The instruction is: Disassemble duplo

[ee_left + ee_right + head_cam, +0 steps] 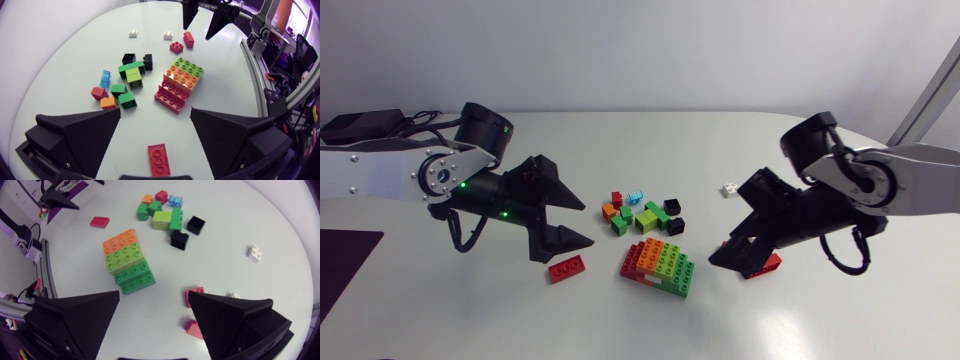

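Both empty, wide open: left gripper (588, 224), right gripper (720, 254). Stepped red-orange-green plastic brick stack (660, 267) looks light, rigid; I'd pinch sidewalls.

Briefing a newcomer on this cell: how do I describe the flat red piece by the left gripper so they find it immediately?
Start at the stepped brick stack mid-table. Beside it, toward the open left gripper, the flat red piece lies alone. It is a thin plate, far lower than the chunky bricks of the loose pile behind.
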Robot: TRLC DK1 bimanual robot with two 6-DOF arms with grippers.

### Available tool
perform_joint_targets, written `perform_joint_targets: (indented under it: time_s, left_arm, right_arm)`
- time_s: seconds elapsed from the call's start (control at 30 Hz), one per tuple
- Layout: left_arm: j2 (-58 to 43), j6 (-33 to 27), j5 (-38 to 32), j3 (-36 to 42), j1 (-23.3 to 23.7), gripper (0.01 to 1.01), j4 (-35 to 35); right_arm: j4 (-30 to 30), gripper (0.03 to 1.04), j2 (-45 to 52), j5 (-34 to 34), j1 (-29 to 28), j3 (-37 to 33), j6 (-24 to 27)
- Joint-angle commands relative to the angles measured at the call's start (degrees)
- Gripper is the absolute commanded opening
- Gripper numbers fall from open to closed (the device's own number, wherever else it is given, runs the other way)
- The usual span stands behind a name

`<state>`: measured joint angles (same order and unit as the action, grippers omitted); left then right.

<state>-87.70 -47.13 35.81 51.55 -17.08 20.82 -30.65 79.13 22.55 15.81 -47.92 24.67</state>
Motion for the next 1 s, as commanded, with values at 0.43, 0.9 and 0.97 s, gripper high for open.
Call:
perform_joint_targets:
  time_s: [0.43,0.9,0.97]
  left_arm:
    - [-10.1,-12.5,1.3,11.2,-8.9,0.972,8.4]
    - [-17.8,-19.6,1.3,16.4,-14.6,0.967,11.8]
    - [-18.9,-20.2,1.3,18.0,-15.1,0.967,13.2]
  right_arm:
    - [3.0,1.0,9.4,-1.1,12.4,-4.6,7.0]
    - [4.5,1.0,14.8,-4.7,12.4,-7.3,15.6]
    - [4.5,1.0,15.4,-4.7,12.5,-7.5,15.6]
